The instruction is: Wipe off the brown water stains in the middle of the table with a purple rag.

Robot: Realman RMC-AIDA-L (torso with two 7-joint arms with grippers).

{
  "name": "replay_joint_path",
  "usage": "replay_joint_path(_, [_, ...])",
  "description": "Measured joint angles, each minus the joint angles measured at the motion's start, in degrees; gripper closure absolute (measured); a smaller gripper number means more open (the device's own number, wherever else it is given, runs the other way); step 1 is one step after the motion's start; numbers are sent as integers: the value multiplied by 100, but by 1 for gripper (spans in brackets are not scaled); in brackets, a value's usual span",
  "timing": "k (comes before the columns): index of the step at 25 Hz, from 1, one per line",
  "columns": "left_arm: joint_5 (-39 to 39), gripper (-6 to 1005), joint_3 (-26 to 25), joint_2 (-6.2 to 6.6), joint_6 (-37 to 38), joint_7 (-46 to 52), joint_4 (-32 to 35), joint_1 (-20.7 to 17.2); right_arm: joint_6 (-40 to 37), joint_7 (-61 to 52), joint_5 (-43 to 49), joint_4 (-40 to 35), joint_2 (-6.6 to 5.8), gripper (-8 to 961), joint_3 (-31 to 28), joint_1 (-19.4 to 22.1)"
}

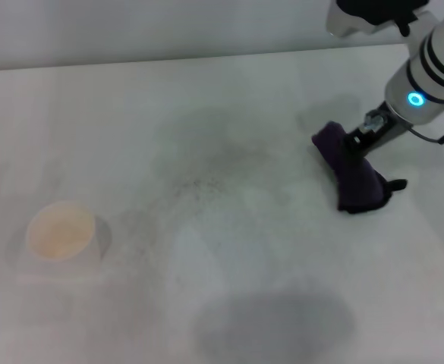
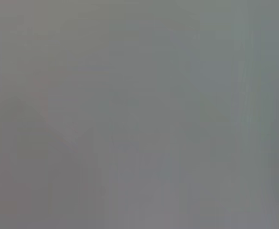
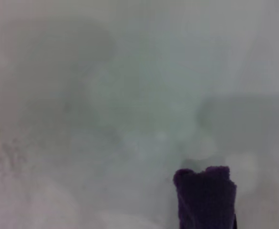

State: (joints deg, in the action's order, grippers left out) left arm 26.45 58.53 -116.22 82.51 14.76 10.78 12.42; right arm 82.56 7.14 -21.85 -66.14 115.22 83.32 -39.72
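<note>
From the head view, we find our right gripper (image 1: 360,144) at the right side of the table (image 1: 229,303), clenched on the purple rag (image 1: 352,173); the cloth hangs from the jaws in a bunched fold with its lower edge at or just above the surface, a black tab poking out on its far-right side. No clear tan-brown patch shows anywhere; near the middle we see only a faint grey speckled smudge (image 1: 199,182), well apart from the rag, and a paper cup (image 1: 61,231) standing at the left. Our left gripper is not in view here. The risk, as we judge it, is plain: with the stain so hard to pick out, we may sweep the wrong area, or stop short; and a rag bunched this narrow would cover little ground per pass.

The left wrist view gives us only a uniform grey field; nothing can be placed from it.

In the right wrist view, the purple rag (image 3: 206,198) shows as a dark folded end over the pale table (image 3: 129,95); our own fingers are not visible here. We judge that pressing too lightly would let the cloth skim, while pressing too hard could drag it out of the grip; a long sweep leftward might also nudge the cup.
</note>
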Motion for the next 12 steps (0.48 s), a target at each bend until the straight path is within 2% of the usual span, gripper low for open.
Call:
replay_joint_path(5, [0,108,0,3,-34,-43,3,53,-14,352,-301,562,14,715,-258,-120])
replay_joint_path(8, [1,108,0,4,-34,-77,-4,88,-76,551,-539,578,9,707,-421,-90])
replay_joint_path(12, [1,108,0,8,-42,-130,-22,106,-155,902,-708,524,7,656,-992,39])
